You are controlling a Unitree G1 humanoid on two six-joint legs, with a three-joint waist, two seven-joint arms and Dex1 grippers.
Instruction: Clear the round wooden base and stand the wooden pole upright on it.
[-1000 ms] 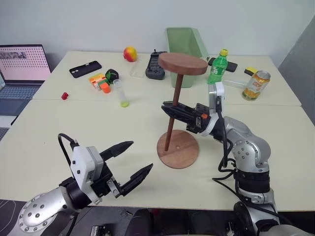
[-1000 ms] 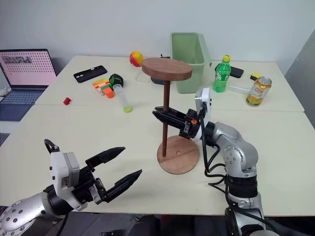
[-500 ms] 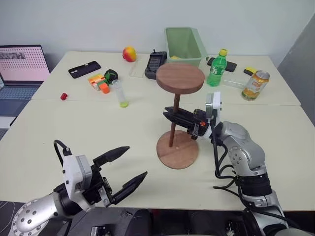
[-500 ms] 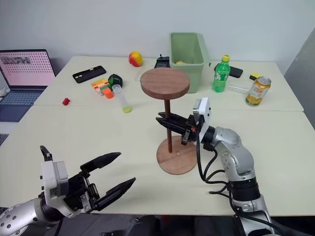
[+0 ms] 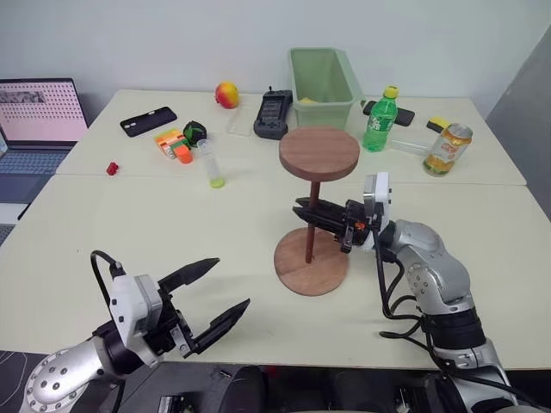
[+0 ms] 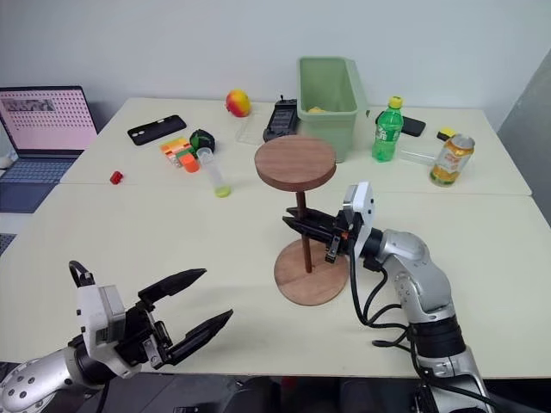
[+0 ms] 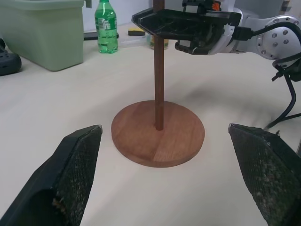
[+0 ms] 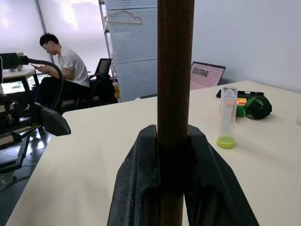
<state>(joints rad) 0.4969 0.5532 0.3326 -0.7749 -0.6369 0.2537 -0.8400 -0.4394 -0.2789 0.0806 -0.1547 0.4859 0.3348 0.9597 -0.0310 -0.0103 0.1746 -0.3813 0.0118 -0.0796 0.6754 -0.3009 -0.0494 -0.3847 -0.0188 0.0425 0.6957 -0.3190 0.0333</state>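
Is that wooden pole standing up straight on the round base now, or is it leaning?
Upright. The wooden pole rises straight from the middle of the round wooden base, disc end up, with the right gripper shut on it.

Bright, even light; soft shadows

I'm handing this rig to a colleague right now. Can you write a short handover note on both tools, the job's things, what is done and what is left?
Right tool: shut on the wooden pole, gripping the rod about halfway up.
Left tool: open, holding nothing, well above the near table edge, apart from the job's things.
Round wooden base: flat on the table, nothing else on it.
Done: base is clear; pole stands upright, its foot at the base's centre, disc end on top.
Left: whether the foot is seated in the hole cannot be told; check, then release and withdraw.
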